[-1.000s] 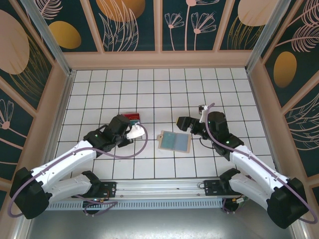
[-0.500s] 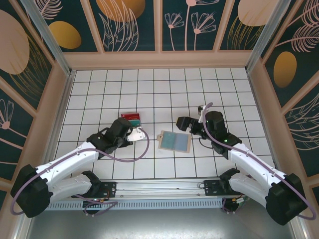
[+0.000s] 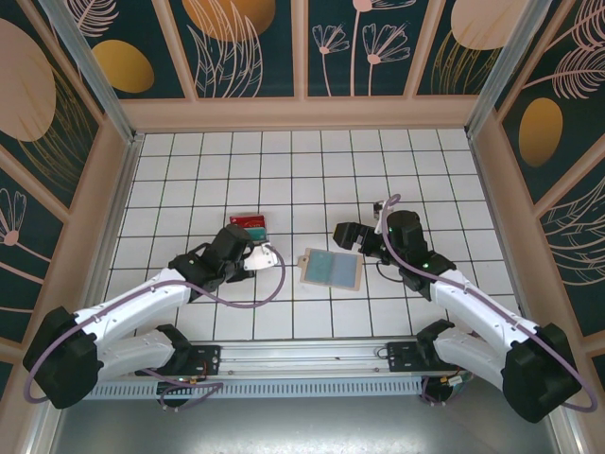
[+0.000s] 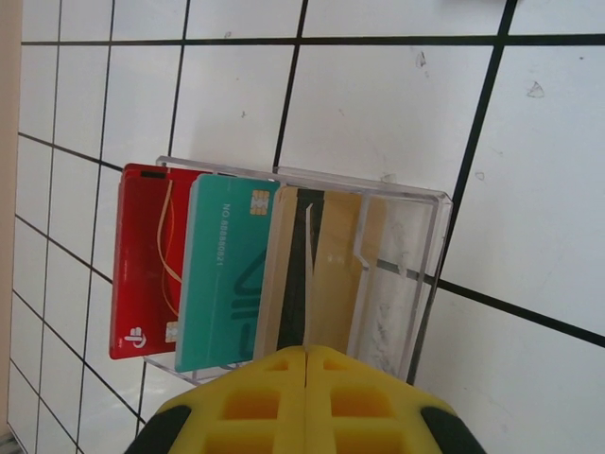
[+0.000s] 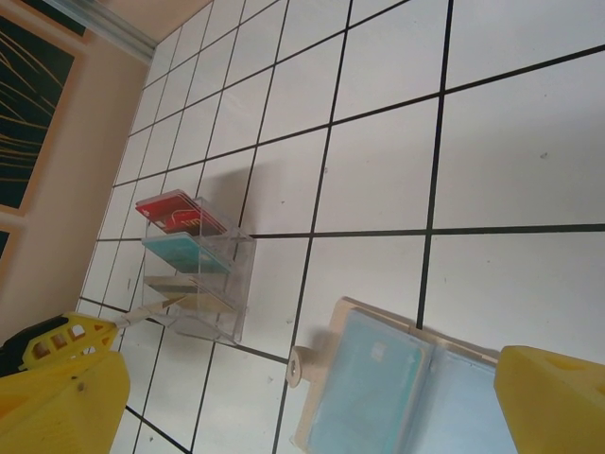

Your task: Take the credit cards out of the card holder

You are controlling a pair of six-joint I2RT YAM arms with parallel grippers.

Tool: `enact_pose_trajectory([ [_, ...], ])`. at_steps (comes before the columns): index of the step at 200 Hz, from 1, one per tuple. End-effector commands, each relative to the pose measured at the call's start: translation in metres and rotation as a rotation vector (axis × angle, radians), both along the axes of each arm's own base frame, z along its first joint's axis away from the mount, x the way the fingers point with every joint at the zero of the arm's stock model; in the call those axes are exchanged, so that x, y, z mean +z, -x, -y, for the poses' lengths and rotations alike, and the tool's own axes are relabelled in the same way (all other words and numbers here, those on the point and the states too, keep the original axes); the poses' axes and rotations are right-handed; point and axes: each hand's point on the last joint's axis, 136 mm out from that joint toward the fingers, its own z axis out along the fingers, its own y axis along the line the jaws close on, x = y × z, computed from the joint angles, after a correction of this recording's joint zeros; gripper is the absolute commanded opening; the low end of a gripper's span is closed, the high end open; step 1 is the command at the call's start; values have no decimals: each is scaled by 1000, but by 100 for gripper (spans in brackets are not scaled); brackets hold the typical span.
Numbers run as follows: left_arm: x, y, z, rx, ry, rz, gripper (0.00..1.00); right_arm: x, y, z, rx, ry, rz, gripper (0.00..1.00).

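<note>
Task is judged partly done. A clear plastic slotted tray is loaded with a red plastic card, a teal-green plastic card and a tan-orange card, all stood on edge side by side. The left gripper is clenched at the tray's near edge. A thin sliver is seen edge-on between its fingers, probably a card being slotted, but this can't be confirmed. The flat tan leather-like card holder is laid open on the white tiled table, light-blue face up, well apart from the tray. The right gripper is spread wide over it, nothing grasped. A teal panel with a chip-like mark is seen in one pocket, so likely one card left to pull.
</note>
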Motion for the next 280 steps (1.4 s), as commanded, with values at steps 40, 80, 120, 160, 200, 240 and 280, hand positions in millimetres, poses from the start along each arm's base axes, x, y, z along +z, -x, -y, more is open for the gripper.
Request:
enact_pose_trajectory([
  [40, -11, -6, -1, 19, -18, 14, 0, 12, -9, -5, 7, -9, 45, 99],
  [80, -11, -12, 2, 33, -15, 28, 0, 8, -8, -3, 7, -8, 40, 99],
  [120, -4, -26, -1, 104, 13, 107, 38, 7, -7, -2, 10, -20, 32, 99],
  [160, -5, -27, -4, 110, 7, 121, 42, 6, -7, -3, 13, -27, 23, 99],
  [200, 21, -35, 7, 162, 129, 137, 59, 4, -7, -3, 13, -25, 13, 99],
  [240, 76, -58, 38, 357, 427, 59, 90, -9, -6, 1, -2, 25, -33, 99],
  [280, 116, -78, 59, 603, 669, -78, 82, -44, -1, 19, -76, 127, -152, 88],
])
